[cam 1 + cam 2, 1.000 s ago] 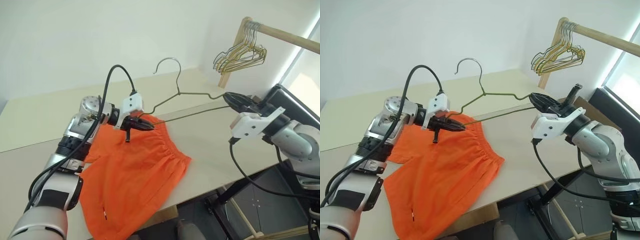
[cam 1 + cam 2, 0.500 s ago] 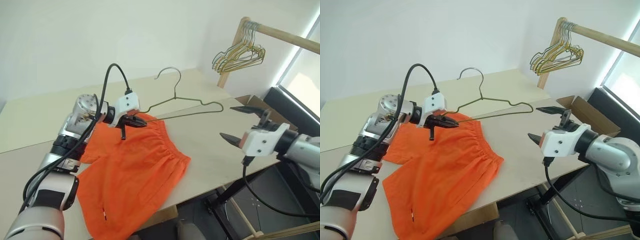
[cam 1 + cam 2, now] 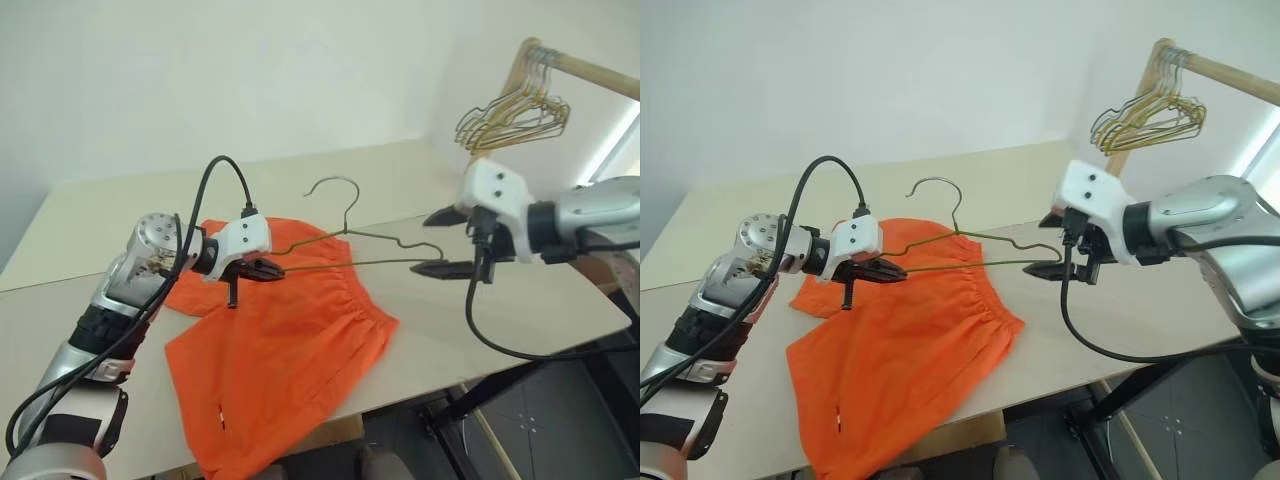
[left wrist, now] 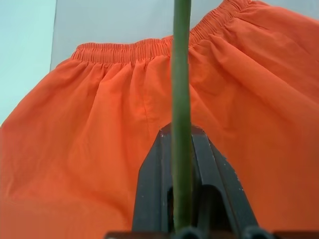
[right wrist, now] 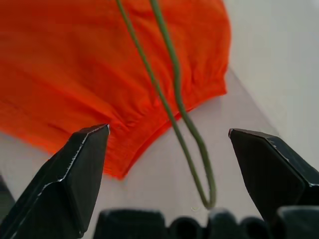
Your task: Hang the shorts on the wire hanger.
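While gripped, the wire hanger [image 3: 352,245] lies crosswise, hook pointing up.

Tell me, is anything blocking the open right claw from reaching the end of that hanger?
Nothing visible does. The right gripper has its fingers spread wide, with the wire hanger tip in the bare gap between them, above the table.
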Motion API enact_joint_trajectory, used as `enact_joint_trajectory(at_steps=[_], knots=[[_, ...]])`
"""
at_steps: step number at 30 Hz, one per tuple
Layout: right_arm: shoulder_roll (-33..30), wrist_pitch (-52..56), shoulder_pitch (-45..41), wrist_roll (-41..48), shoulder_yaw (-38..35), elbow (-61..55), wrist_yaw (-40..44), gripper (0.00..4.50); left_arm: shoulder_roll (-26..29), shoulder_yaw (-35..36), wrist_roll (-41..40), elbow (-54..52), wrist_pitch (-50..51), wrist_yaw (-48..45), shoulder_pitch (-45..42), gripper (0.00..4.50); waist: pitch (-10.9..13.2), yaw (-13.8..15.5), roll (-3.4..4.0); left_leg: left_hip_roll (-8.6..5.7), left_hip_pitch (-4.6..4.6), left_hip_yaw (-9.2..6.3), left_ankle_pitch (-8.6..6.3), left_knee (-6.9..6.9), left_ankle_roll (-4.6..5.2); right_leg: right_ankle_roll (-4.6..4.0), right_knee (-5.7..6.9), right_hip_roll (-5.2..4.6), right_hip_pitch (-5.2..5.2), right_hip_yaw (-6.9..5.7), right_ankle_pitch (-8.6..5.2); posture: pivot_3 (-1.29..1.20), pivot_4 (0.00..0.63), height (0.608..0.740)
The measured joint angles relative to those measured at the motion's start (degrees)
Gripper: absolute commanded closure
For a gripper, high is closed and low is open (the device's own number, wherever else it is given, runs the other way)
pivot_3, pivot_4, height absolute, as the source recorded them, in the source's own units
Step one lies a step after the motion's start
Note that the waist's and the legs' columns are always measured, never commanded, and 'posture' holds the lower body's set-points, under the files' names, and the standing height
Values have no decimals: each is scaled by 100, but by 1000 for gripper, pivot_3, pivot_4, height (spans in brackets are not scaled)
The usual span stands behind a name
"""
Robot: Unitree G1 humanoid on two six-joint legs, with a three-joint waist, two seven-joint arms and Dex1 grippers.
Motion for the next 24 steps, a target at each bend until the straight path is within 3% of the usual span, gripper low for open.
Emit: enact_joint_trajectory(at_steps=[3,15,18,24], knots=[[179,158,-334,-293,438,173,111,51,34,2,-5,-66,77,34,5,4500,-1,100,1,-1,-54,-1,9,41,-16,0,17,2,-40,-8,0,-40,0,740],[678,-77,-549,-1300,948,999,338,51,65,2,-55,-110,87,22,5,4500,-2,235,0,-8,-55,1,9,44,-15,0,16,2,-34,-14,1,-36,0,740],[692,-192,-549,-1433,1061,1084,531,846,73,0,-104,-135,60,-24,5,4500,-2,227,0,-9,-55,1,9,44,-15,0,17,2,-35,-14,1,-34,0,740],[723,-514,-548,-1720,1131,1252,909,2976,96,-1,-199,-302,7,-101,6,4500,-3,224,-1,-8,-52,1,9,45,-15,0,17,4,-32,-14,1,-29,0,740]])
